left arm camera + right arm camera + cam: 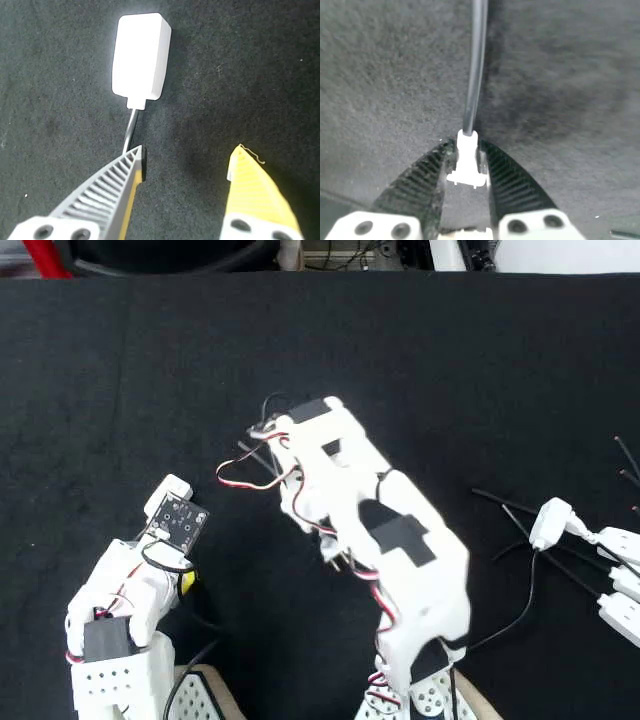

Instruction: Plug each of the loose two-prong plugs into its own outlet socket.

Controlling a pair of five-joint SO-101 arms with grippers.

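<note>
Two arms share the work: right jaws clamp a white plug point(466, 165) to carry it, left jaws gape above a white corded block point(141, 55), seemingly poised to steady it.

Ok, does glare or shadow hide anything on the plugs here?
Left wrist view: the white block is blown out by glare, its face unreadable. Right wrist view: the plug in the right gripper is evenly lit; a soft shadow darkens the cloth beside its cable.
</note>
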